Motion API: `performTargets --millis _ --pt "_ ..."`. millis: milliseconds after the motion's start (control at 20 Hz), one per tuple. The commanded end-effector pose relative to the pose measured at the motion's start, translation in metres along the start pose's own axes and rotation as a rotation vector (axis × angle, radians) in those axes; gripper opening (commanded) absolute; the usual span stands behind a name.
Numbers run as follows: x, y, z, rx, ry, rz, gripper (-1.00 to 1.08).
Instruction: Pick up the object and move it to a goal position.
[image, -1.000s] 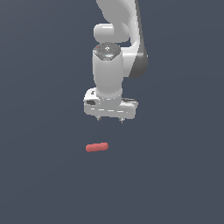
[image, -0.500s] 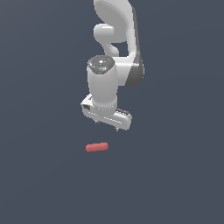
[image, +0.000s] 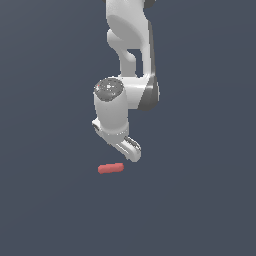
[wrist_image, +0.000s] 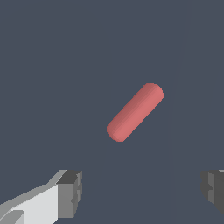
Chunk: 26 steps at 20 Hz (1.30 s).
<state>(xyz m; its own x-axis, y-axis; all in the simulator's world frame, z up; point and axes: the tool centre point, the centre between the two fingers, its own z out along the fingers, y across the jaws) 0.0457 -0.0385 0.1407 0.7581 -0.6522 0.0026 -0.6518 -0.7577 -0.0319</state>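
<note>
Because the small matte red-pink capsule-shaped rod (wrist_image: 135, 112) lies diagonal ahead of the white arm's spread-open, empty gripper (wrist_image: 142, 190), the wrist probably needs turning.

Flat, even simulator light, no cast shadows, sharp, glare-free renders.

Matte red rod (wrist_image: 134, 112), smooth-looking.
</note>
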Motion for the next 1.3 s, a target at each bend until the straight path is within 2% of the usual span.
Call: performTargets --millis 0,750,1250 --pt "0.005 0.001 0.008 -0.002 -0.002 0.078 1.00" --pt "0.033 0.012 0.053 -0.021 0.000 0.526 1.00" --pt "0.044 0.017 0.071 -0.030 0.007 0.706 1.00"
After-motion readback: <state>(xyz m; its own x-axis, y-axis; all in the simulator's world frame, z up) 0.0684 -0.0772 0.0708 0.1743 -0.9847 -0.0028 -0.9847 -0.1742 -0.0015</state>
